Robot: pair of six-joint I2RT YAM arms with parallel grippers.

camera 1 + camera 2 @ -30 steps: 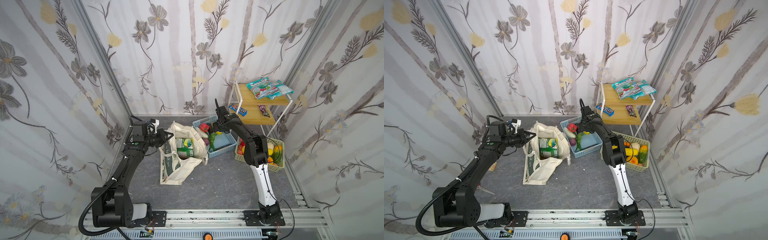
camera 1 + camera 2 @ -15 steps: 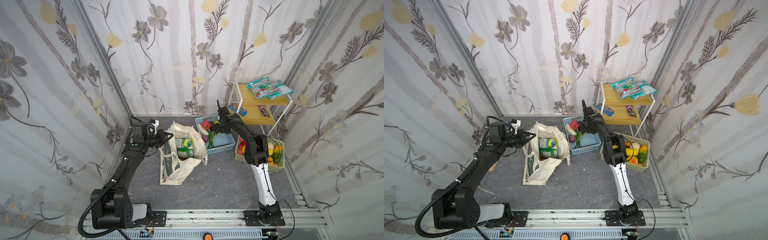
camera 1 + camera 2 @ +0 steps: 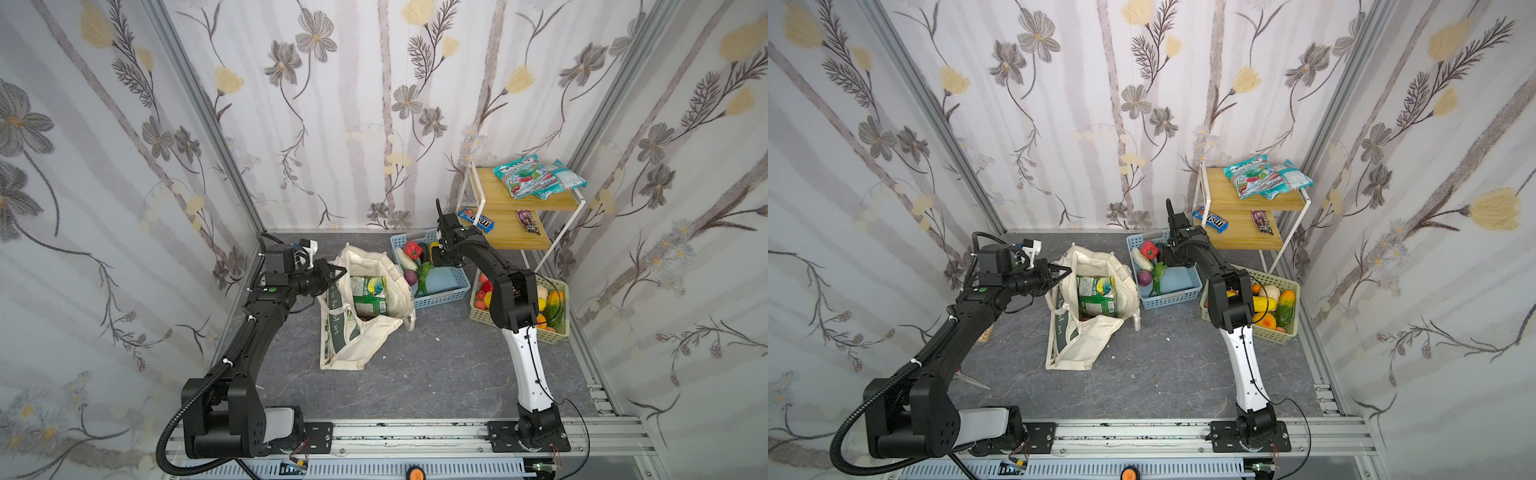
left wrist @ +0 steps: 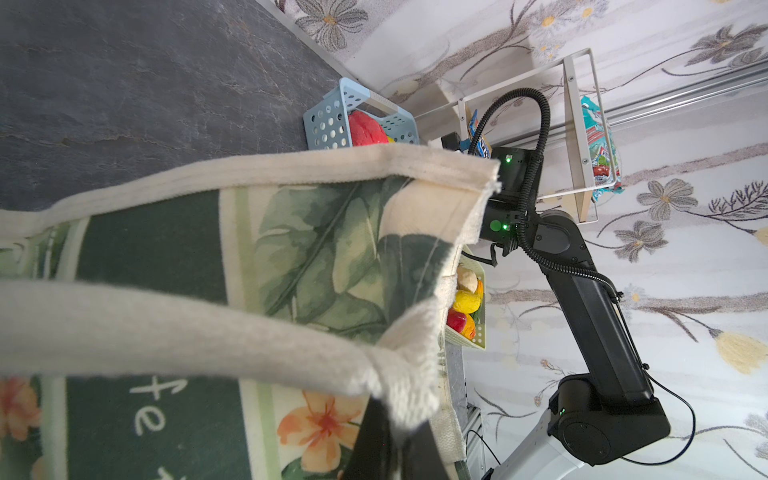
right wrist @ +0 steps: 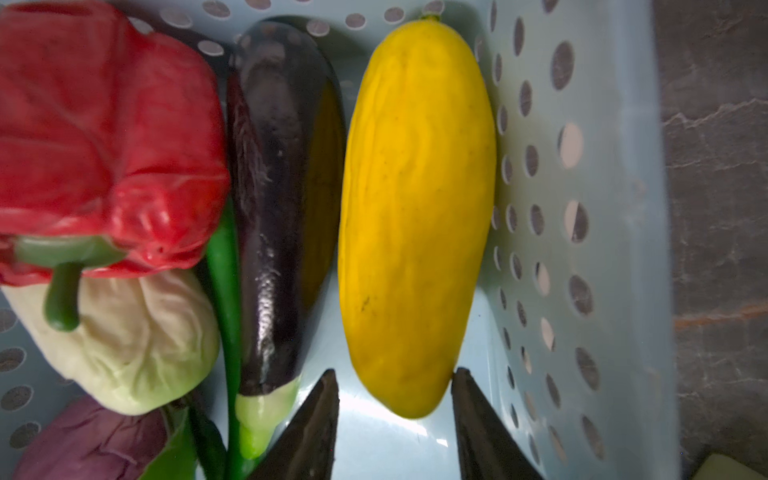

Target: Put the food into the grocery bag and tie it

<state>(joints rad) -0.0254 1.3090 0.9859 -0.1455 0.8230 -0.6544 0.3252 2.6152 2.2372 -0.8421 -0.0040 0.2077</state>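
Bag [image 3: 365, 332] lies on the floor, mouth open, a green packet [image 3: 368, 293] inside. Left gripper [image 3: 336, 274] is clamped tight on the bag's rim, holding that edge up. Right gripper [image 5: 395, 376] sits in the blue basket [image 5: 582, 166], jaws partly apart astride the yellow squash's [image 5: 415, 199] end: one fingertip [image 5: 463, 380] touches it, the other stands just clear.

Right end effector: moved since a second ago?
Barely. The right end effector has stayed near the blue basket's far end, nearer the back wall, and now straddles the yellow vegetable.
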